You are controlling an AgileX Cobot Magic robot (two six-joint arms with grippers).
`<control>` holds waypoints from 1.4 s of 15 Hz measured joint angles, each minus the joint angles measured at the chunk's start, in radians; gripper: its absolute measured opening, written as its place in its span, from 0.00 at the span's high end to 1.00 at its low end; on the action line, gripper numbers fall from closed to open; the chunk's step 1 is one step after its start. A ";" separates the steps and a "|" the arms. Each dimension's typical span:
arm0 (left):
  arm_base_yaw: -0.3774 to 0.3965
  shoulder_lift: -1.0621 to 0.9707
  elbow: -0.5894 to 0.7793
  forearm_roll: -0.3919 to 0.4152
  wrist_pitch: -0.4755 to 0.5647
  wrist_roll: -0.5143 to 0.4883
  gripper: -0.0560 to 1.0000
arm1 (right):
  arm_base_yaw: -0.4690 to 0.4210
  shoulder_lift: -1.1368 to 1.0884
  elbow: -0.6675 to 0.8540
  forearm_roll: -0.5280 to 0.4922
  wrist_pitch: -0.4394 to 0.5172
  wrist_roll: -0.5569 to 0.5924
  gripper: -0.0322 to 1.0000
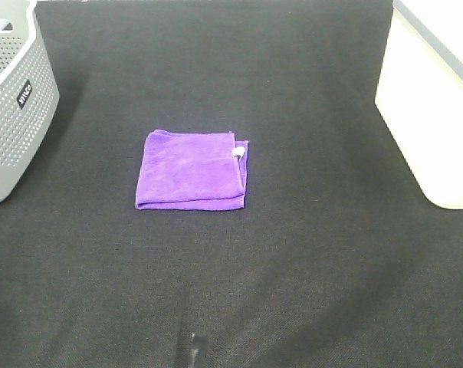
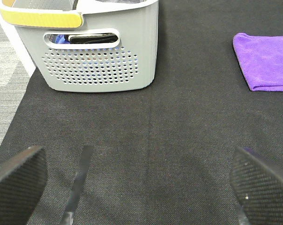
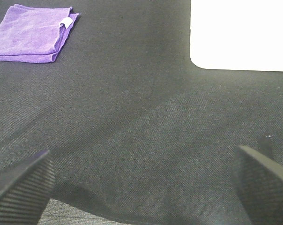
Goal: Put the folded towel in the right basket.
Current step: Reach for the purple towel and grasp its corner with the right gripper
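Observation:
A folded purple towel (image 1: 192, 170) with a small white tag lies flat on the black cloth in the middle of the table. It also shows in the left wrist view (image 2: 267, 61) and in the right wrist view (image 3: 33, 32). The white right basket (image 1: 435, 100) stands at the right edge; its wall shows in the right wrist view (image 3: 241, 33). My left gripper (image 2: 139, 185) is open and empty, well short of the towel. My right gripper (image 3: 144, 185) is open and empty, also apart from the towel. Neither gripper shows in the exterior view.
A grey perforated basket (image 1: 15, 100) stands at the left edge; in the left wrist view (image 2: 101, 51) it has a yellow rim handle and dark items inside. The black cloth (image 1: 293, 268) covers the table; grey floor shows beyond its left edge.

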 joint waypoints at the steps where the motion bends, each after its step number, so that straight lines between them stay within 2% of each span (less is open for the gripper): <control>1: 0.000 0.000 0.000 0.000 0.000 0.000 0.01 | 0.000 0.000 0.000 0.000 0.000 0.000 0.02; 21: 0.000 0.000 0.000 0.000 0.000 0.000 0.01 | 0.000 0.000 0.000 0.000 0.000 0.000 0.02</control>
